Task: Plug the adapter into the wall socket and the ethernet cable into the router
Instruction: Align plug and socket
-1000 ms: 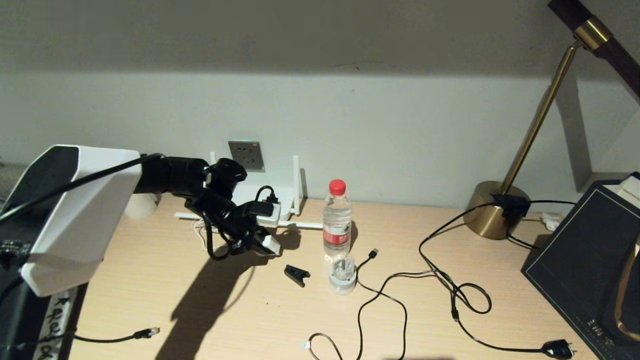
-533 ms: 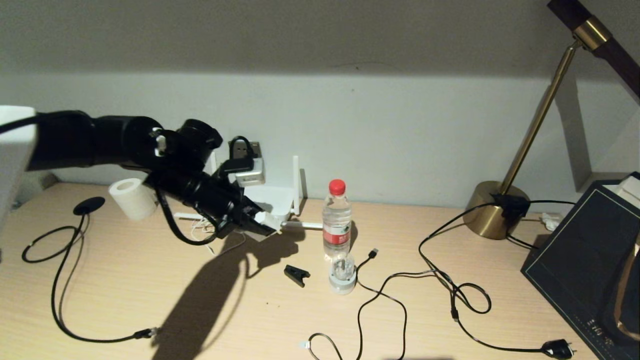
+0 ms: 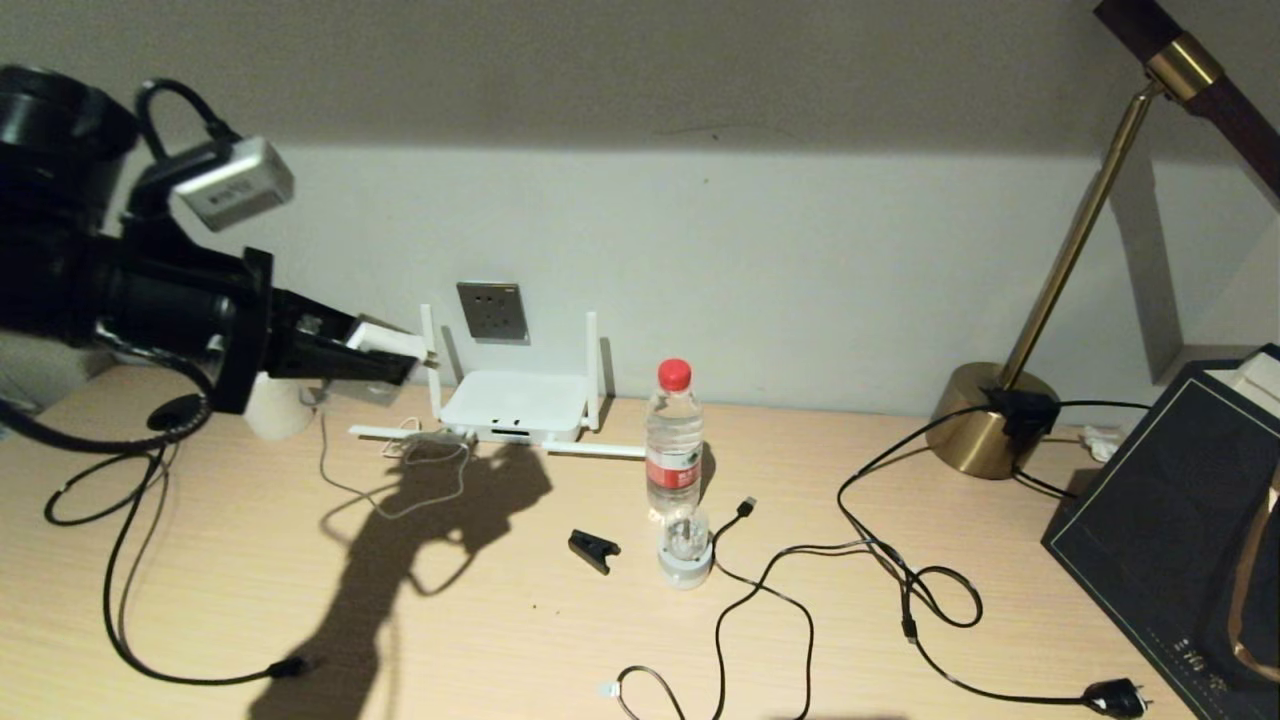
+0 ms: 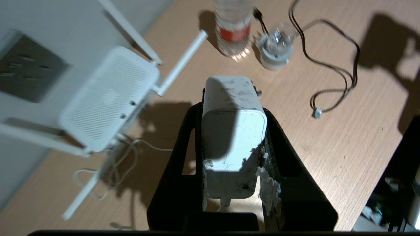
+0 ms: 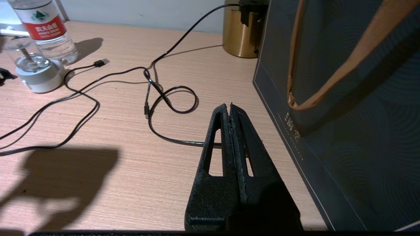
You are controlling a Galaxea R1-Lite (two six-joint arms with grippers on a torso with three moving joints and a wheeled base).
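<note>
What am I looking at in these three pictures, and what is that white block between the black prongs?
A two-armed robot at a wooden desk. One picture comes from its head, the others from cameras behind each gripper. The left gripper, raised left of the grey square wall socket, clamps the white cube-shaped power adapter. Below stands the flat white router with stick antennas. A thin black ethernet cable and a clear water bottle are on the desk. The right gripper hangs shut, holding nothing, beside a dark bag.
</note>
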